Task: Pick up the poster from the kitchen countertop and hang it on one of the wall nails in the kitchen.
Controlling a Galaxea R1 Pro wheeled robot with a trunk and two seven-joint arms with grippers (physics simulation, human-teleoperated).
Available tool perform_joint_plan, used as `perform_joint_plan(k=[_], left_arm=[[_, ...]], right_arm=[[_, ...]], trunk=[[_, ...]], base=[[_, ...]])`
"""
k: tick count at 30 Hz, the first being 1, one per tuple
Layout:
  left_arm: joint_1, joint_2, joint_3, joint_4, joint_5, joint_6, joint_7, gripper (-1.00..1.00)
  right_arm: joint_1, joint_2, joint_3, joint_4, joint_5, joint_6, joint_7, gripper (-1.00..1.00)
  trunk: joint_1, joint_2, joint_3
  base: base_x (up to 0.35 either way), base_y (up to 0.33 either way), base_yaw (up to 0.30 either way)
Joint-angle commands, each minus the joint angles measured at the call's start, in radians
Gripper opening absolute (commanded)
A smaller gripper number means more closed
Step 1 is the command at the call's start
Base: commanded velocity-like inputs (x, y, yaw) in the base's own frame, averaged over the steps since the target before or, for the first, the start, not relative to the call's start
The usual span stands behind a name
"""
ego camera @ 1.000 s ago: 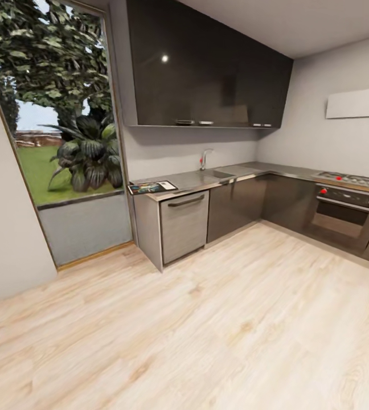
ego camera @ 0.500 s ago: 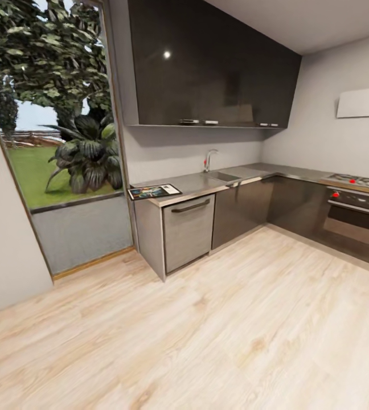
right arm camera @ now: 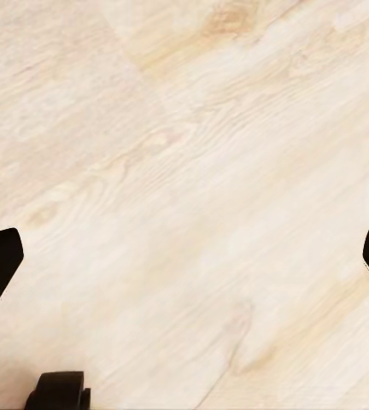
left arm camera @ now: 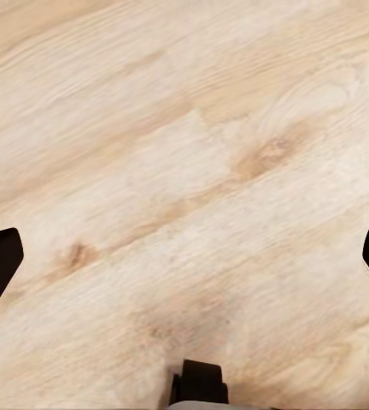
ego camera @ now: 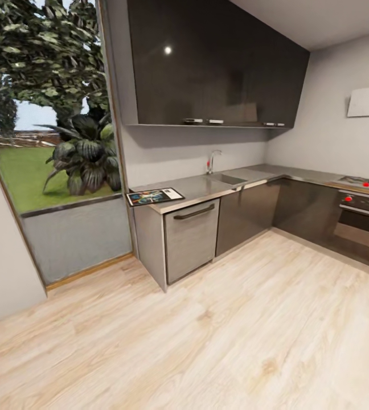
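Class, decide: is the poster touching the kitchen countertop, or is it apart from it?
Touching. The head view shows the poster lying flat on the kitchen countertop at its end nearest the window.

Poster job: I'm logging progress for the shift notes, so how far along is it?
Nothing is done yet: the poster lies flat at the near end of the kitchen countertop, untouched. The robot is across the wood floor from it. The left pincer and right pincer are open, over bare floor. Left: reach the counter, grasp the poster, hang it on a nail.

The poster [ego camera: 155, 196] lies flat at the countertop's [ego camera: 207, 185] near end — colourful, white-bordered, black-framed.
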Motion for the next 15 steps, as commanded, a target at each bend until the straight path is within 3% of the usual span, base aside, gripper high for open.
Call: perform_joint_plan(k=[1,15], left_arm=[[0.0,0.0,0.002,-0.001,0.001,-0.002,0.0,1.0],[0.0,0.0,0.022,-0.001,0.001,-0.002,0.0,1.0]], right_arm=[[-0.001,0.0,0.001,0.001,0.009,-0.002,-0.005,1.0],[-0.001,0.0,0.001,0.001,0.009,-0.002,-0.005,1.0]], trunk=[[0.001,0.0,-0.001],[0.001,0.0,-0.001]], base=[[0.342,0.008,0.0],[0.342,0.001,0.0]])
